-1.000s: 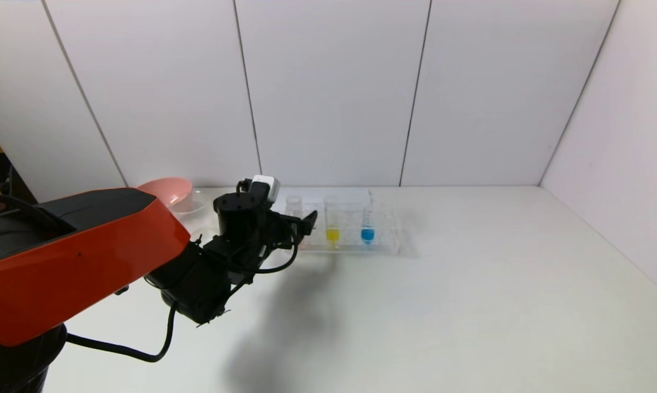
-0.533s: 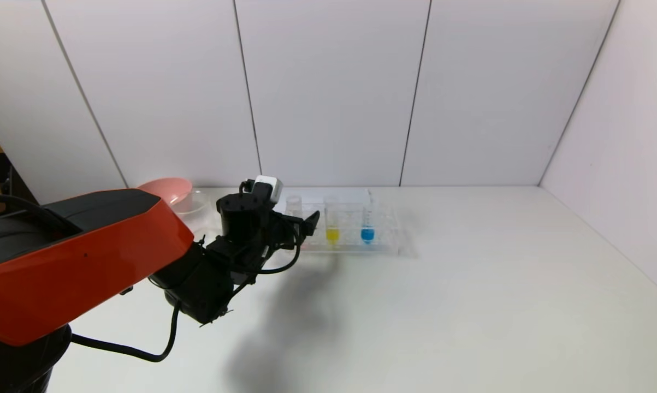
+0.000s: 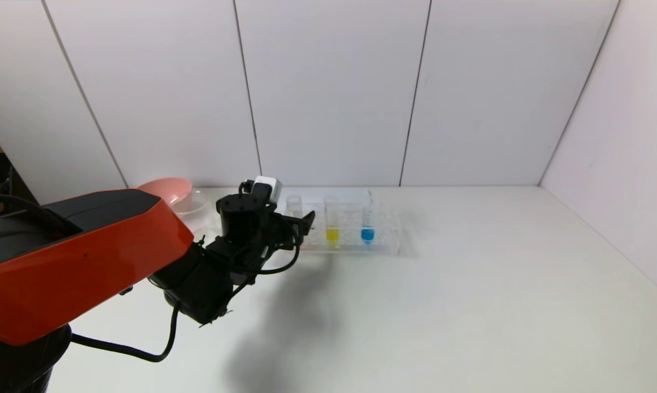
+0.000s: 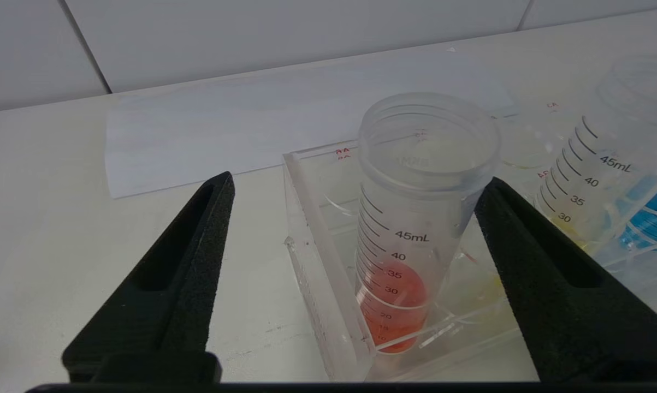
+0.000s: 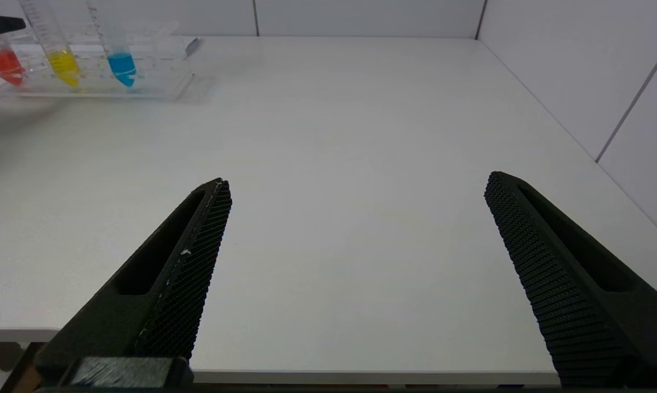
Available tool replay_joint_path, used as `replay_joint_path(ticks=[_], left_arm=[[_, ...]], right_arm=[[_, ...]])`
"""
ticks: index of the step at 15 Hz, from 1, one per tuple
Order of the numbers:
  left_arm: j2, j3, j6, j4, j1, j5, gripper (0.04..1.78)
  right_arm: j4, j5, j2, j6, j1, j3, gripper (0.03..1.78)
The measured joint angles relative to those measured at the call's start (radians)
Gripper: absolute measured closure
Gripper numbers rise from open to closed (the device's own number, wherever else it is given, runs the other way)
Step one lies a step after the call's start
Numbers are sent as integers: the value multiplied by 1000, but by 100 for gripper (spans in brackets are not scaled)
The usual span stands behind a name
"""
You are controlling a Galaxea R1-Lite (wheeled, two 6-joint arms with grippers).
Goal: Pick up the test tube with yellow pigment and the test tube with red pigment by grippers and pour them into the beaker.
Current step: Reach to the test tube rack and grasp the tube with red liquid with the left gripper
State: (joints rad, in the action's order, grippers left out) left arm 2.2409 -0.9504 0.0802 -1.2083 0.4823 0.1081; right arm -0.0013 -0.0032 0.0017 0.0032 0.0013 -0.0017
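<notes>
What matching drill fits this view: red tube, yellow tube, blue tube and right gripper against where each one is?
Things:
1. red tube
2. yellow tube
3. blue tube
4. right gripper

Places:
A. middle of the three in the rack
B. open over bare table, far from the rack
C. between the left gripper's open jaws
D. rack end farthest from the left gripper

Pairs: 1-C, 2-A, 3-D, 4-B

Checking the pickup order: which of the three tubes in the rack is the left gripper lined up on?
The test tube with red pigment, at the rack's end, sits between the left gripper's open fingers; yellow and blue stand beyond.
</notes>
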Motion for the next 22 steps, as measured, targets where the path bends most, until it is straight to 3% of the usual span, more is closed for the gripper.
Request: replay_joint_path(ticks=[4,5,19,20,22], left_arm=[[-1,4,1,0,1,1,101],[-1,4,1,0,0,2,107],[-41,14,-25,24,1,18,107],[-49,12,-27,10,3,29,134],[-61,12,-38,17,8,45,135]], right_arm=[[0,0,0,0,0,0,11],[0,-1,0,0,0,0,11],[0,-1,0,0,0,0,11],[0,0,0,0,-1,0,11],[0,0,0,0,0,0,11]])
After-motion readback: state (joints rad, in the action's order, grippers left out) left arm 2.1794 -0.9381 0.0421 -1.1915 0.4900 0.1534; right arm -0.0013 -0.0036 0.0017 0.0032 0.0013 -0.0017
